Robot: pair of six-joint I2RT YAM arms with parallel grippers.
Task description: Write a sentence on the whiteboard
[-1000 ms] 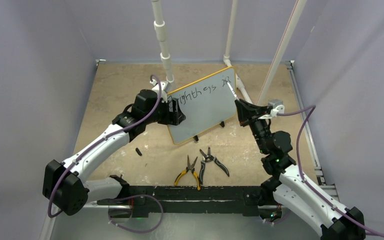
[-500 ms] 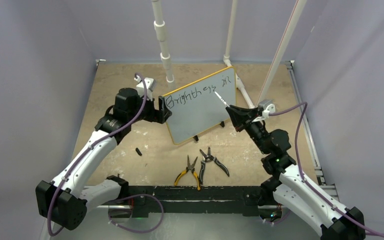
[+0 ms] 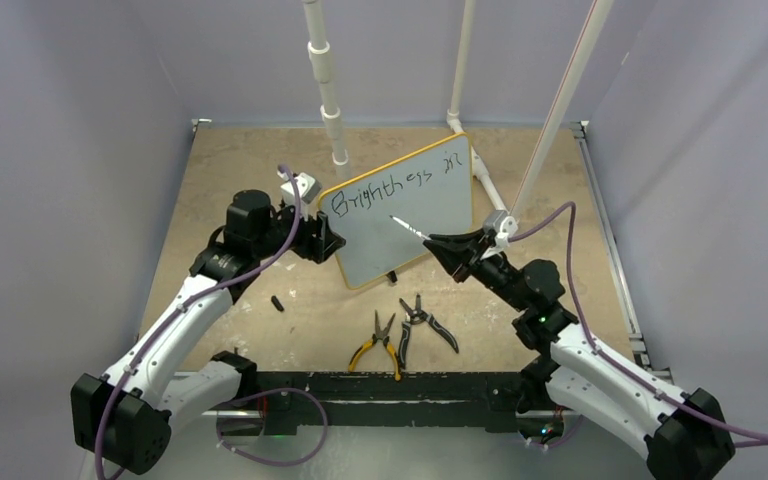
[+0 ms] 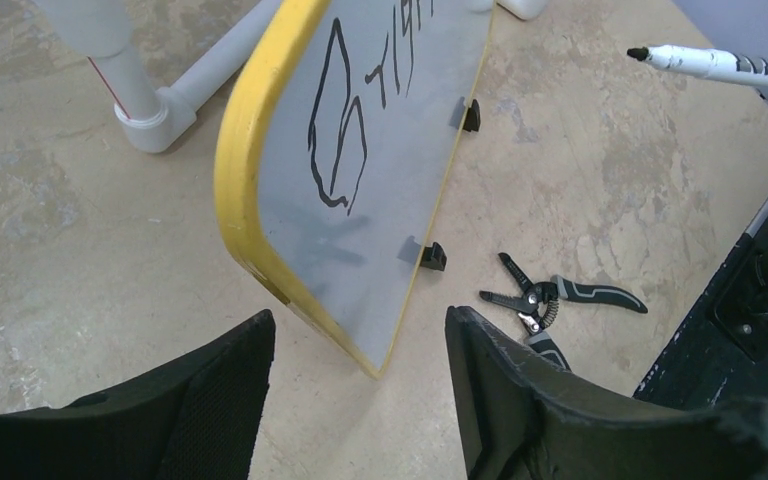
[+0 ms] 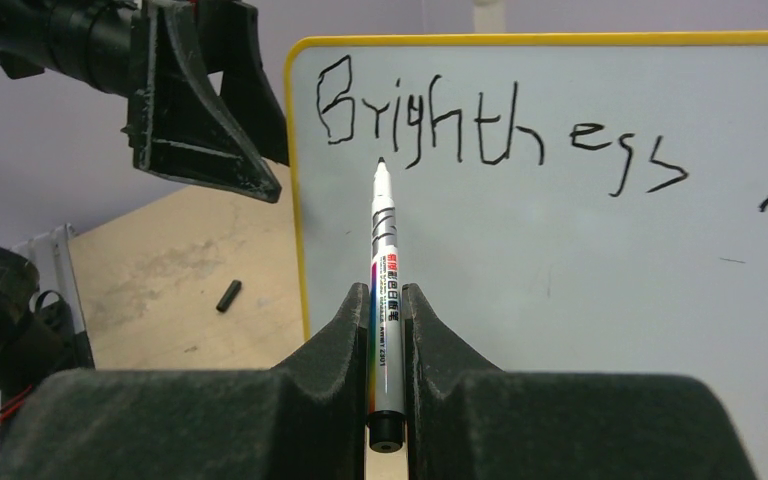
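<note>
The left arm [image 3: 185, 310] is stretched from its base toward the left edge of the whiteboard [image 3: 385, 255], bent at the elbow, with the wrist turned to face the board. The left gripper [image 3: 326, 240] is held just beside that edge, roughly halfway up the board. Its jaws are spread apart and nothing is clasped between them. The right arm [image 3: 600, 375] is reached in from the right of the whiteboard, its forearm slanted up and leftward. The right gripper [image 3: 436, 242] is poised in front of the board's face, its jaws closed on a marker [image 3: 408, 227]. The marker's tip is pointed at the whiteboard but held clear of its surface.
</note>
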